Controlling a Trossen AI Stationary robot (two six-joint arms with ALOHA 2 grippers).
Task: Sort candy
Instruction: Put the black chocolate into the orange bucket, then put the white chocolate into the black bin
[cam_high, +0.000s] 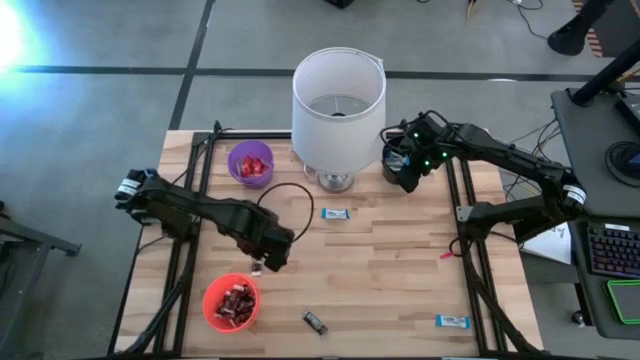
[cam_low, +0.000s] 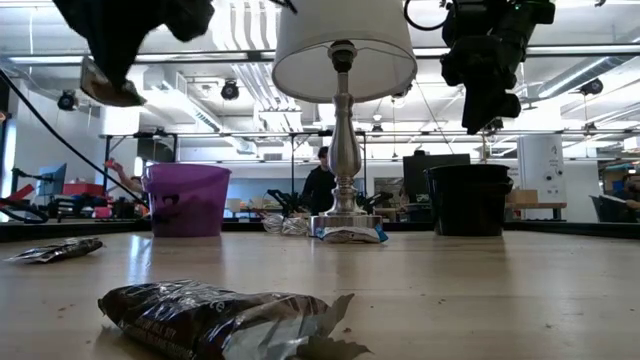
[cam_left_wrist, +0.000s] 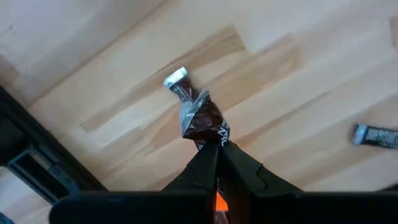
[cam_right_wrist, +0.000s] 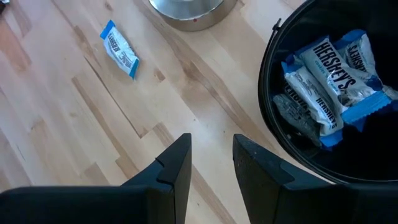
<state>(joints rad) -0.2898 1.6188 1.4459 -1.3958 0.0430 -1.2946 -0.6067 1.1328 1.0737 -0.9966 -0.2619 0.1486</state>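
The left arm reaches from the table's left edge toward the middle of the light wooden slatted table (cam_high: 400, 250), its wrist bent downward. The left gripper (cam_high: 262, 264) hangs above the boards, just beside the orange-red plastic cup (cam_high: 231, 302) that holds dark brown-wrapped candy bars. Its fingers (cam_left_wrist: 239, 163) are clenched on the end of a dark brown wrapped mini candy bar (cam_left_wrist: 200, 117), which dangles below them, clear of the wood.

The right arm stretches from the table's right edge toward the far side, folded at the elbow. The right gripper (cam_high: 405, 168) hovers over the black plastic cup (cam_high: 396, 165) beside the white-shaded lamp with a metal base (cam_high: 338, 100). Its fingers (cam_right_wrist: 176, 168) stand apart with nothing between them.

The right wrist view looks into the black cup, where several blue-and-white wrapped bars (cam_right_wrist: 323, 81) lie piled; it also shows one blue-and-white bar (cam_right_wrist: 120, 50) on the boards near the lamp's base. The high view takes in the rest: a purple plastic cup (cam_high: 250, 163) with red-wrapped pieces at the far left, a dark-wrapped bar (cam_high: 315, 322) at the near edge, another blue-and-white bar (cam_high: 452, 321) at the near right, and a small red piece (cam_high: 446, 254) by the right arm's frame. The low view puts the dark-wrapped bar up close and shows a person in dark clothing (cam_low: 318, 185) in the room behind the lamp.
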